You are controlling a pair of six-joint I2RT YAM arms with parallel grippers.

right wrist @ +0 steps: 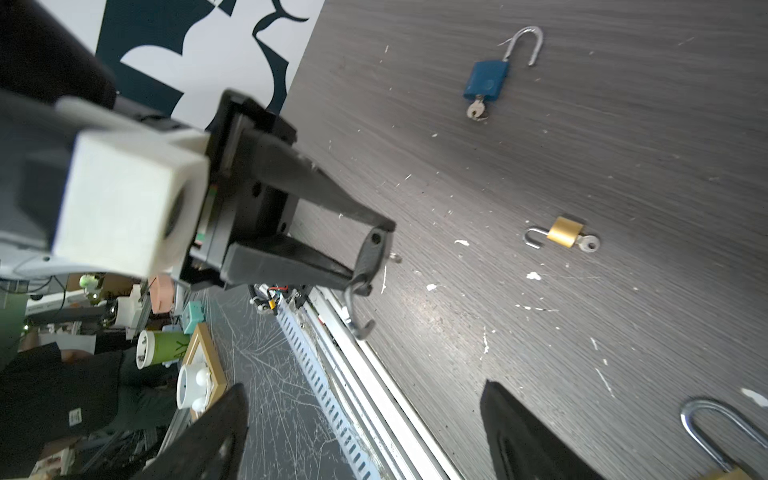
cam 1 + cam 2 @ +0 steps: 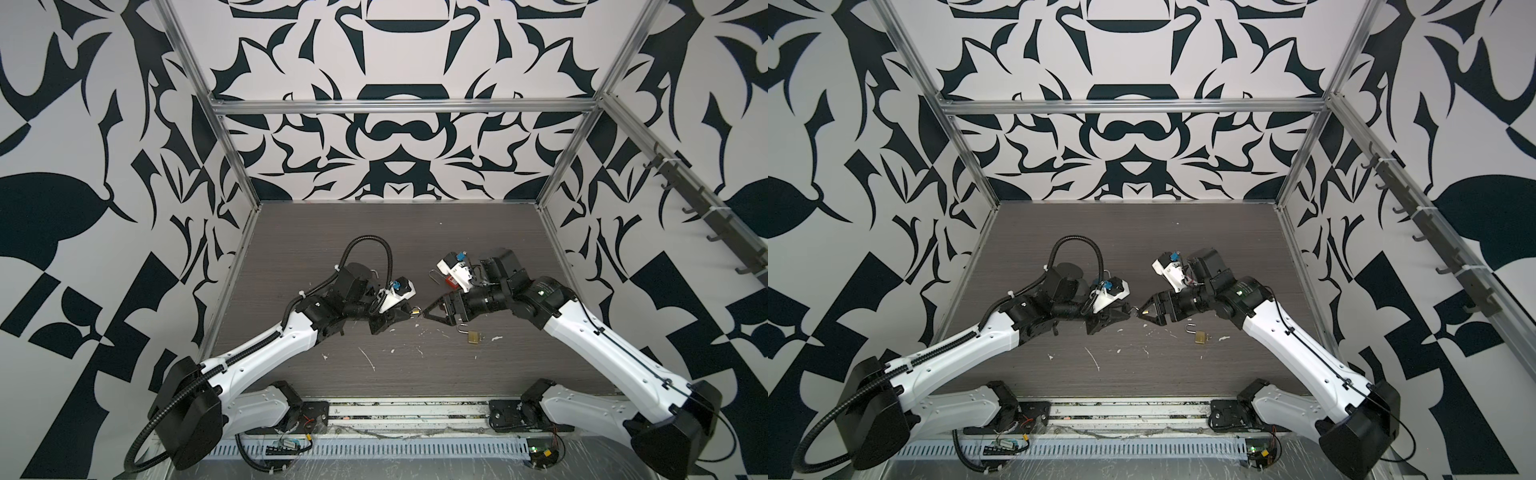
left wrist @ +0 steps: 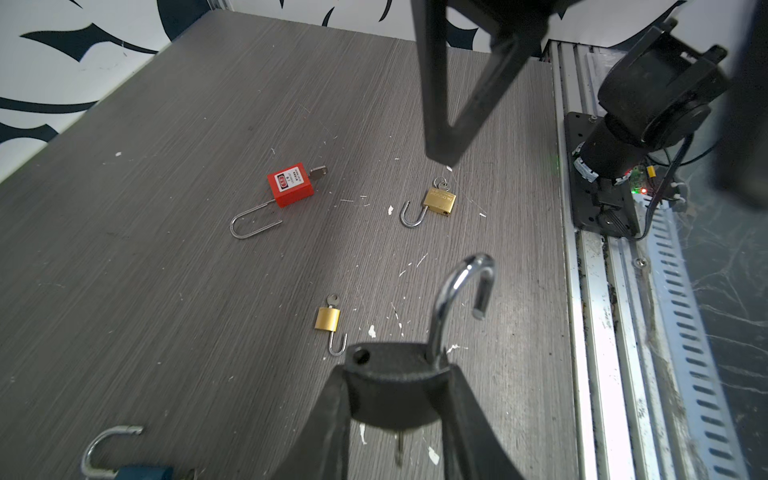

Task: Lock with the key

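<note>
My left gripper [image 3: 397,399] is shut on a dark padlock [image 3: 395,382], held off the table between both fingers. Its steel shackle [image 3: 461,291] is swung open, with one leg free of the body. A key [image 3: 399,451] sticks out of the padlock's underside. In the right wrist view the same padlock [image 1: 370,257] and key [image 1: 395,257] sit at the left fingertips. My right gripper [image 1: 365,432] stands wide open with nothing between its fingers. In both top views its tip [image 2: 426,316] [image 2: 1140,312] nearly meets the left gripper [image 2: 409,316] [image 2: 1127,316] over the table's middle.
Other open padlocks with keys in them lie on the grey table [image 3: 166,249]: a red one [image 3: 290,189], a brass one [image 3: 438,201] [image 2: 473,336], a smaller brass one [image 3: 327,319] [image 1: 563,232] and a blue one [image 1: 485,81]. An aluminium rail [image 3: 594,311] runs along the table's front edge.
</note>
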